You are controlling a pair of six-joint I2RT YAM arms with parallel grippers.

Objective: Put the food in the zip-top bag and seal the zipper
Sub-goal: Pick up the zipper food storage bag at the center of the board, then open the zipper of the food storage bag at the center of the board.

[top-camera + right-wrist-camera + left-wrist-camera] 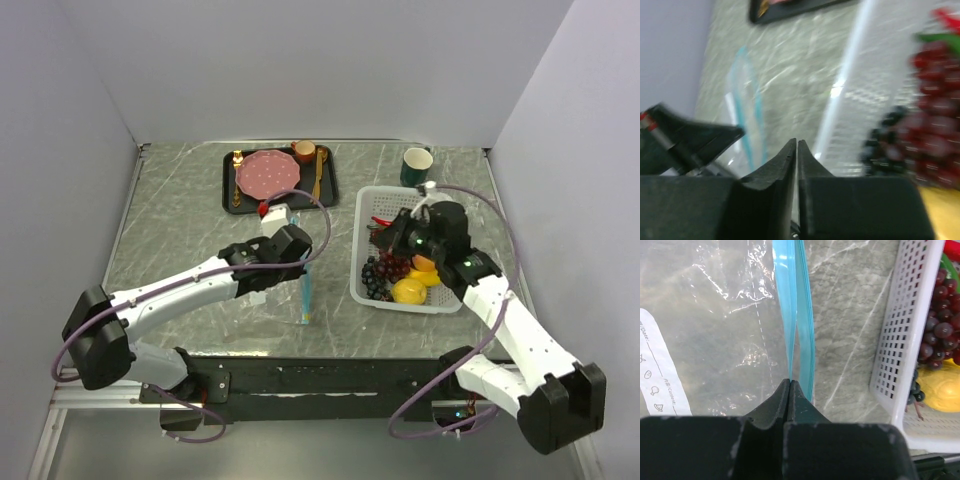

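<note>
1. White basket (pixel 380 190), at the right edge of the tabletop (pixel 180 210), holds the food (pixel 408 291).
2. Zip-top bag (pixel 715 315) stands near the front edge, left gripper (pixel 791 382) clamped on its zipper (pixel 792 315).
3. Right gripper (pixel 797 145), jaws together above the grapes (pixel 383 268), must open before grasping.

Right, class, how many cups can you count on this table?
2. An orange cup sits on the black tray beside the pink plate; a dark green cup stands just beyond the white basket.

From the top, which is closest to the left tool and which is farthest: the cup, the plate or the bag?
1. Bag, pinched in the left tool itself.
2. Plate, further back.
3. Cup, far back right.
</note>
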